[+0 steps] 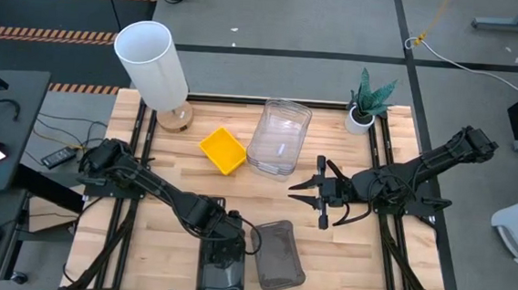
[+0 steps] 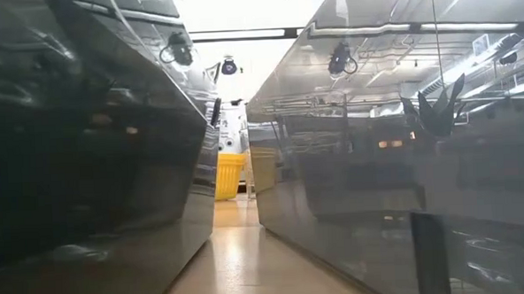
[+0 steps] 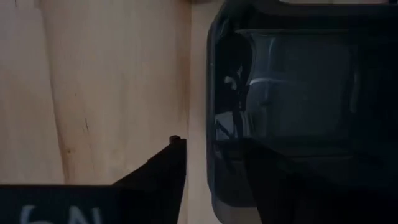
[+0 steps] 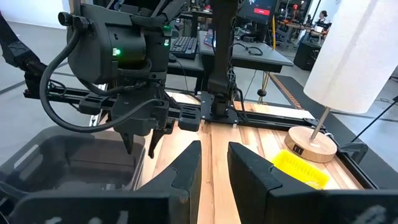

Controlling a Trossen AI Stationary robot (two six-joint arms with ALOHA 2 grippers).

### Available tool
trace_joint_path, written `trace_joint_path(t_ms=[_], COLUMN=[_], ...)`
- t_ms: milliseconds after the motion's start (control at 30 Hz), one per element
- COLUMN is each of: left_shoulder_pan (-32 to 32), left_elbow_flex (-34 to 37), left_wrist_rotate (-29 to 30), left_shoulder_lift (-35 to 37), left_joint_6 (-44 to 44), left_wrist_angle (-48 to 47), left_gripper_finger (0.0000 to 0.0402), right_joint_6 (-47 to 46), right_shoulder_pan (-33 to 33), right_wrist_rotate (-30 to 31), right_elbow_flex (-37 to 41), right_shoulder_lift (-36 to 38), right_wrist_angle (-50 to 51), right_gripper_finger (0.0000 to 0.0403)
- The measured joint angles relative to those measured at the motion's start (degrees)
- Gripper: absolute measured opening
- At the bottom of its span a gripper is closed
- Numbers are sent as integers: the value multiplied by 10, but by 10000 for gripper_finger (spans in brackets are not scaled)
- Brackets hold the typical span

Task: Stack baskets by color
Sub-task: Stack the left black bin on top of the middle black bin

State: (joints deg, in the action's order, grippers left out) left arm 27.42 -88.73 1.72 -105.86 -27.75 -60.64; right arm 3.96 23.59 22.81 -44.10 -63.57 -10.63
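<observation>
Two grey baskets sit at the table's near edge: one (image 1: 221,268) under the left arm, another (image 1: 280,254) just right of it, slightly skewed. From the left: the tall white cylinder (image 1: 153,63) stands at the far left corner. The left gripper (image 1: 232,237) hangs at the first grey basket's far rim; in the left wrist view one finger (image 3: 166,163) is outside the wall on bare wood, the other looks inside, jaws parted and not squeezing. I judge this a release, not a hold. The yellow basket (image 1: 223,151) lies mid-table, apart from the clear stack (image 1: 280,135) just right of it. The right gripper (image 1: 320,193) hovers right of centre, fingers parted with nothing between them, near the clear stack. The plant (image 1: 367,103) is at the far right.

Handling note: these trays look light, thin-walled and glossy, likely slippery and flexible. I would pinch one long wall near its middle, one finger inside, and lift level.
</observation>
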Motion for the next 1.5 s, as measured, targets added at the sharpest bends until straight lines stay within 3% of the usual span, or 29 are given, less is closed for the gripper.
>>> trace_joint_path(t_ms=[433,733,933,1200,1500], left_shoulder_pan=[2,-7,-15,-27,-56], left_elbow_flex=[2,2,2,1,1], left_wrist_rotate=[51,41,55,143,228], left_shoulder_lift=[-13,-47,-67,-74,-74], left_joint_6=[6,34,35,60,76], left_wrist_angle=[31,46,25,-49,-106], left_gripper_finger=[182,210,183,141,124], right_joint_6=[-8,-12,-13,-13,-13], right_shoulder_pan=[0,0,1,1,1], right_wrist_rotate=[-5,-6,-4,-4,-4], right_elbow_flex=[0,11,11,11,11], right_shoulder_lift=[-1,-1,-1,-1,-1], right_wrist_angle=[1,-12,-13,-13,-13], right_gripper_finger=[83,83,83,83,83])
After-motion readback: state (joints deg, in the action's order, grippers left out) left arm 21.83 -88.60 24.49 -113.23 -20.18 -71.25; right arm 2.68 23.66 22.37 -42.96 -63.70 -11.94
